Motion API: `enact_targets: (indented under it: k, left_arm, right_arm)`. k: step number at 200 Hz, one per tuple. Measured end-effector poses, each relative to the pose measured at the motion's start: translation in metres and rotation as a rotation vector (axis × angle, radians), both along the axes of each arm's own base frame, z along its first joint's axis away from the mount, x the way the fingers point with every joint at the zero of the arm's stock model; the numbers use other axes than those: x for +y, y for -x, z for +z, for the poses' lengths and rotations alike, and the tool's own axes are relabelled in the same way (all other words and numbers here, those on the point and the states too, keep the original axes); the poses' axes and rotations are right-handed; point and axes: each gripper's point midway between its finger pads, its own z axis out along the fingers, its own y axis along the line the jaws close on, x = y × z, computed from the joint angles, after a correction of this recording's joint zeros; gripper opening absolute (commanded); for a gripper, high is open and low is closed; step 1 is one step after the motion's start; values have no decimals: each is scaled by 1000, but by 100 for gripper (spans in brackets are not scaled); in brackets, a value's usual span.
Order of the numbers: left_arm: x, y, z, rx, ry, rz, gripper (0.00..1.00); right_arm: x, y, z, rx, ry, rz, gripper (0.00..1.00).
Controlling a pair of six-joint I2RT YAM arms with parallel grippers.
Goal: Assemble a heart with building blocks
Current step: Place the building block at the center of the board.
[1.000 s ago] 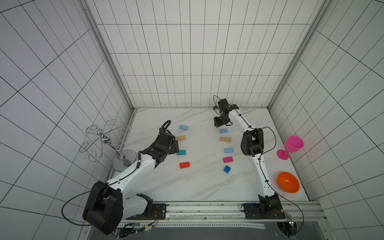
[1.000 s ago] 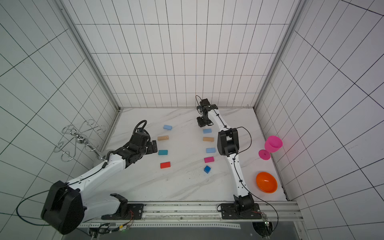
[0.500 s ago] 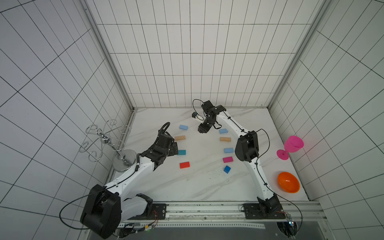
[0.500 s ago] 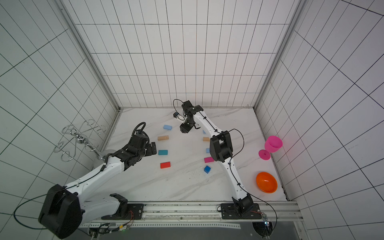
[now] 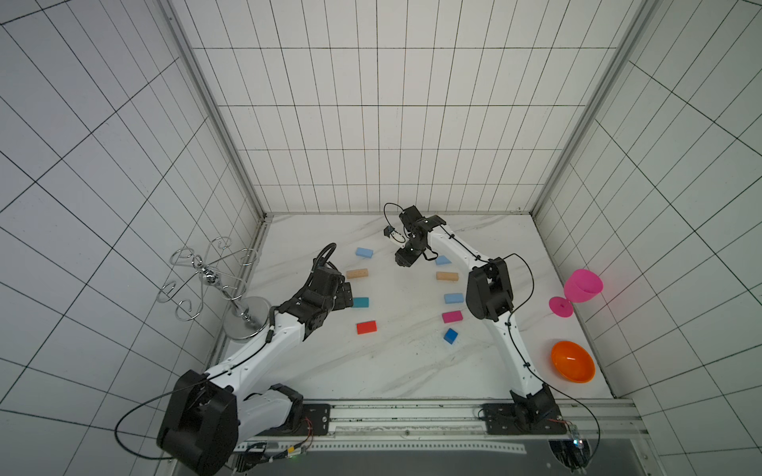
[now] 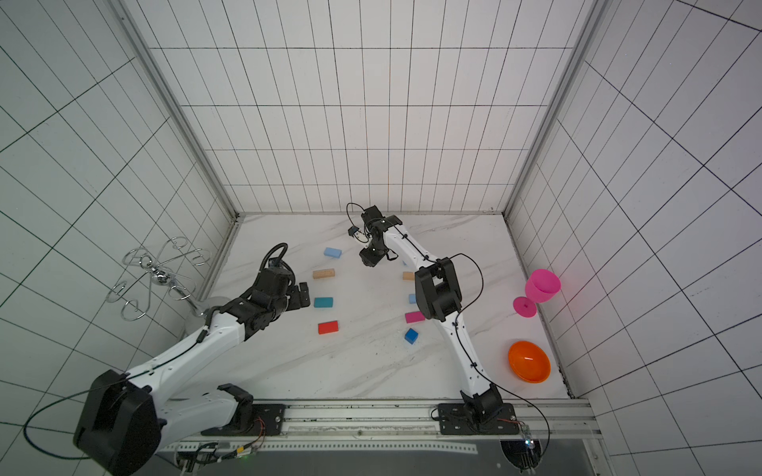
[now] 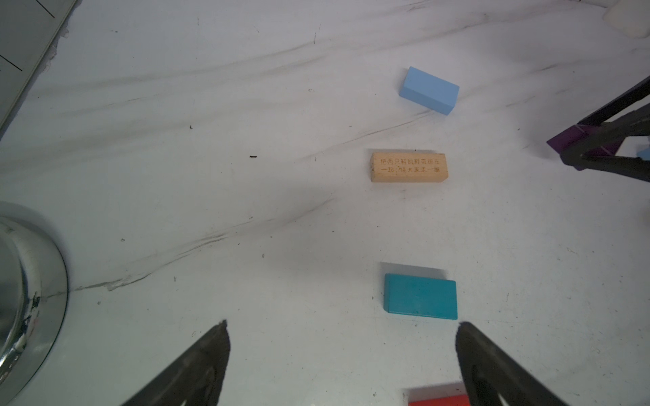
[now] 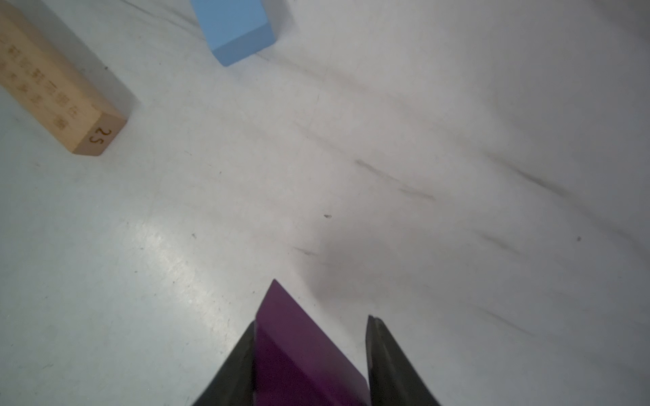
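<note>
Building blocks lie spaced apart in two columns on the white table. The left column holds a light blue block (image 5: 364, 252), a tan one (image 5: 357, 273), a teal one (image 5: 360, 302) and a red one (image 5: 366, 327). The right column holds light blue (image 5: 442, 260), tan (image 5: 447, 276), light blue (image 5: 454, 298) and pink (image 5: 452, 316) blocks, then a blue cube (image 5: 450, 336). Between the columns at the back, my right gripper (image 8: 311, 320) is shut on the purple wedge (image 8: 292, 344), just above the table. My left gripper (image 7: 343, 323) stands open and empty beside the teal block (image 7: 420, 297). No closed heart shows.
A wire metal stand (image 5: 214, 280) with a round base (image 5: 247, 319) stands at the left wall, close to my left arm. A pink goblet (image 5: 581, 288) and an orange bowl (image 5: 573, 366) sit along the right wall. Tiled walls enclose the table.
My right arm has swung from the back right toward the middle with the purple wedge, between the two columns. The left arm has barely moved.
</note>
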Motion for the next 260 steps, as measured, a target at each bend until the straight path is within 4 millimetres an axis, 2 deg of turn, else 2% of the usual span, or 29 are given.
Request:
enact_targets:
  k: [20,87,113,129,136,148,158,169,175,179,260]
  left_arm:
    - [0,0,-1,1,0,1,99]
    - [1,1,-3,6,3,6,99]
    - [1,1,-3,7,4,8,99]
    - [1,1,-4,8,4,8,99]
    - [0,1,-4,8,4,8,99]
    - [0,1,-4,9,4,8,99]
    - [0,1,-6,13,3,8,99]
    - [0,1,-7,16,4,9,99]
    - [0,1,-7,18,5,9,99]
    - [0,1,-7,17,6,9,99]
    - [-1,1,-9,25,12,11,99]
  right_arm:
    - [-2,4,-20,24,-2,-29,3]
    - [3,-4,-17,-8,-42,-68,2]
    - [3,-5,-17,-11,-45,-70,6]
    - [4,-5,-18,-11,-50,-71,15]
    - [4,-5,-18,-9,-53,-72,23]
    - [2,-6,-18,-6,-57,-78,45]
    - [2,-6,-18,-1,-63,-81,58]
    - [1,-5,-18,9,-72,-88,79]
    - [1,-6,-17,12,-76,-90,86]
    - [1,-5,-18,15,-77,-92,99]
    - [1,-4,-11,39,-114,-103,98]
